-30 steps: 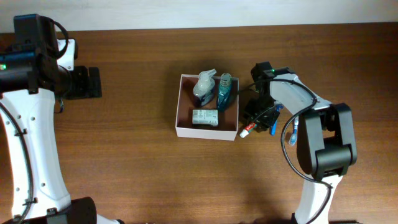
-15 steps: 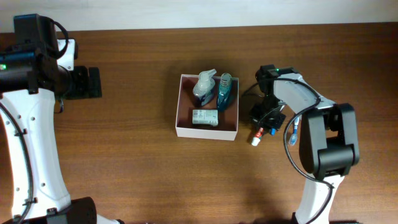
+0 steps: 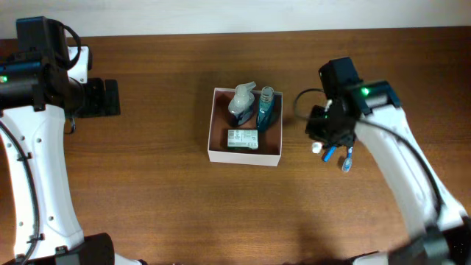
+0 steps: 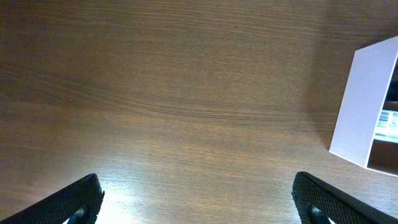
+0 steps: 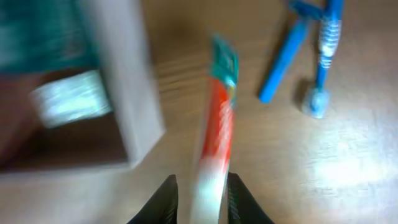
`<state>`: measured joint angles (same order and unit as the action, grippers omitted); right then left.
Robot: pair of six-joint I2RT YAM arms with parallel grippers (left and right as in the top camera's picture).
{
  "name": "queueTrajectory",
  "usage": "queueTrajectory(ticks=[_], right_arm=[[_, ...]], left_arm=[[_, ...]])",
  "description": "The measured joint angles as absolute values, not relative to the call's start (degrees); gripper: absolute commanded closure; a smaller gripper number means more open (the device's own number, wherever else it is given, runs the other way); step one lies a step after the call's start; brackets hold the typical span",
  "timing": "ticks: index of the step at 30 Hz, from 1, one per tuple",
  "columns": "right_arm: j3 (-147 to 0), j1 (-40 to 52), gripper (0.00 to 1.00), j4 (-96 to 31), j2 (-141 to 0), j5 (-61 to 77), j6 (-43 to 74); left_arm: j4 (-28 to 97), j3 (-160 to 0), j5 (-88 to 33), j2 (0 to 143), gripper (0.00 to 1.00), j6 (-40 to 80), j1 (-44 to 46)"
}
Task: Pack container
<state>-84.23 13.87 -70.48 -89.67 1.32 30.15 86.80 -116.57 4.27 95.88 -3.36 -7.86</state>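
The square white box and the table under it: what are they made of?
The square white-walled box looks like thin matt cardboard: flat, sharp-edged walls without shine, though I can't be sure. The brown table looks like wood or wood-look laminate: long grain lines, smooth with soft glare.

I've got a dark-brown wood table (image 3: pixel 147 184) filling nearly all of the overhead view, grain running left-right. Along the top edge there's a thin pale strip (image 3: pixel 221 15), wall or floor, can't tell which. Lighting is approx. even overhead. In the left wrist view there's a bright glare patch (image 4: pixel 124 196) on the tabletop, bottom left. The right wrist view has a softer sheen (image 5: pixel 348 168), bottom right.
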Motion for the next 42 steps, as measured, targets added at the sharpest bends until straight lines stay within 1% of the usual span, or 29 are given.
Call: queueTrajectory(ticks=[3, 7, 8, 9, 10, 11, 13, 15, 17, 18, 25, 29, 30, 34, 42], right_arm=[[-84.3, 18.4, 0.82, -68.9, -85.4, 3.0, 23.4], [-84.4, 25.0, 0.96, -68.1, -83.9, 4.4, 14.2], [-84.4, 26.4, 0.96, -68.1, -84.0, 4.5, 12.6], [-84.4, 27.6, 0.94, -68.1, -84.1, 4.6, 11.5], [-84.4, 28.4, 0.71, -68.1, -84.2, 4.6, 10.7], [-84.4, 28.9, 0.60, -68.2, -84.2, 4.6, 10.2], [-84.4, 28.9, 0.60, -68.4, -84.2, 4.3, 10.4], [-84.4, 28.1, 0.60, -68.6, -84.2, 3.7, 12.9], [-84.4, 26.2, 0.58, -68.6, -84.2, 3.3, 16.4], [-84.4, 24.6, 0.55, -68.6, -84.2, 3.2, 18.7], [-84.4, 14.2, 0.51, -68.7, -87.2, 2.5, 32.9], [-84.4, 11.9, 0.50, -68.5, -93.1, 2.8, 37.4], [-84.4, 11.8, 0.47, -68.3, -94.9, 3.1, 38.1], [-84.4, 11.7, 0.41, -68.1, -103.4, 4.7, 41.3], [-84.4, 11.0, 0.41, -66.5, -116.2, 8.4, 46.8]], left_arm=[[86.8, -116.6, 4.3, 95.9, 0.01, -3.4, -7.9], [86.8, -116.6, 4.3, 95.9, 0.01, -3.4, -7.9], [86.8, -116.6, 4.3, 95.9, 0.01, -3.4, -7.9], [86.8, -116.6, 4.3, 95.9, 0.01, -3.4, -7.9], [86.8, -116.6, 4.3, 95.9, 0.01, -3.4, -7.9], [86.8, -116.6, 4.3, 95.9, 0.01, -3.4, -7.9], [86.8, -116.6, 4.3, 95.9, 0.01, -3.4, -7.9], [86.8, -116.6, 4.3, 95.9, 0.00, -3.4, -7.9], [86.8, -116.6, 4.3, 95.9, 0.01, -3.4, -7.9], [86.8, -116.6, 4.3, 95.9, 0.01, -3.4, -7.9], [86.8, -116.6, 4.3, 95.9, 0.00, -3.4, -7.9], [86.8, -116.6, 4.3, 95.9, 0.01, -3.4, -7.9], [86.8, -116.6, 4.3, 95.9, 0.01, -3.4, -7.9], [86.8, -116.6, 4.3, 95.9, 0.01, -3.4, -7.9], [86.8, -116.6, 4.3, 95.9, 0.01, -3.4, -7.9]])
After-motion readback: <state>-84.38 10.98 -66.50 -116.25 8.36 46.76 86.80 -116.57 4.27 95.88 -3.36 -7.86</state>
